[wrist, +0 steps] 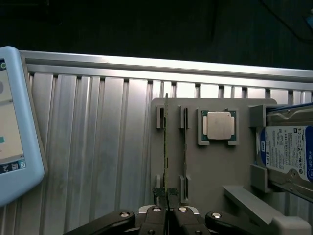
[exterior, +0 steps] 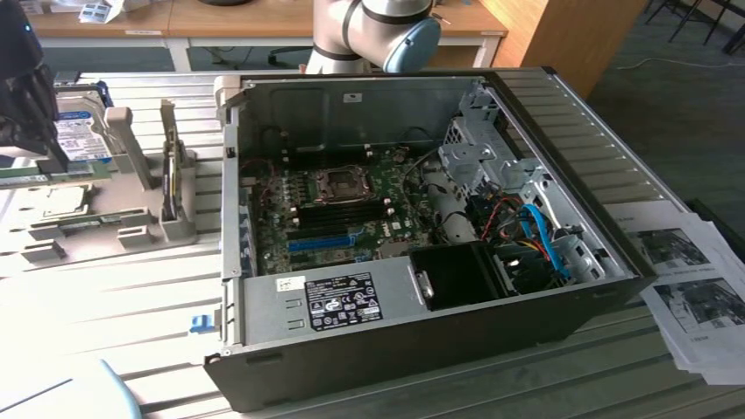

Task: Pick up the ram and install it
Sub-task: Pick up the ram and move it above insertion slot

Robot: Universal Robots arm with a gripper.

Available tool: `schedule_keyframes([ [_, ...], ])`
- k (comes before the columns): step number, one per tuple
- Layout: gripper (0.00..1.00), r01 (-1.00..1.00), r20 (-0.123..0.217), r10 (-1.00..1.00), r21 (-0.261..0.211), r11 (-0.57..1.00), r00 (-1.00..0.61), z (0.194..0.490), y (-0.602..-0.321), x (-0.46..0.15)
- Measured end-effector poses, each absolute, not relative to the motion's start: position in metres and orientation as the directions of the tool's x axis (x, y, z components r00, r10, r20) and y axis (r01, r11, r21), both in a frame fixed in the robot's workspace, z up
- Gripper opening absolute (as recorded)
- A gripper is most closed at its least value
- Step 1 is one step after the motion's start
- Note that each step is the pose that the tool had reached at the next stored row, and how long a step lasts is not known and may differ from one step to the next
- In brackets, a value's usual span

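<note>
Gripper (wrist: 166, 197): my jaws are together on the ram, pinching its thin edge near the middle.
Ram (wrist: 166, 147): a green stick seen edge-on in the wrist view. It stands on its long edge and runs straight out from my jaws over the holder's outer slot. I cannot tell whether it is clear of that slot.
Holder (wrist: 215, 176): a grey tray on the slatted table (wrist: 98, 147), at the exterior view's left of the case.
Second stick (wrist: 185, 147): just beside my ram and parallel to it, seated in the next slot.
Processor (wrist: 218, 126): a square silver chip lying flat in its pocket, beside the second stick.
Drive (wrist: 288, 152): blue-labelled, at the holder's far side from my ram.
Case (exterior: 407, 349): open on its side, well apart from my ram.
Board (exterior: 338, 209): facing up inside the case, with a blue slot (exterior: 320, 243) near its front edge.
Tablet (wrist: 14, 122): pale blue, on the table in front of the holder in the exterior view.
Papers (exterior: 686, 279): printed sheets at the exterior view's right of the case.
</note>
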State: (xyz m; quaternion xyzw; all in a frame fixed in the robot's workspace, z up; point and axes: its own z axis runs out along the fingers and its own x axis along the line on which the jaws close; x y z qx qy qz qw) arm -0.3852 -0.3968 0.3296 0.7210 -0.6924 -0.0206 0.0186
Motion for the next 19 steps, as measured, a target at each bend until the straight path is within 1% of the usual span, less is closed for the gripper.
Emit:
schedule_keyframes([
  [19, 0.11, -0.998, -0.003, -0.999, 0.056, -0.041, 0.04, 0.356, -0.397, -0.385],
])
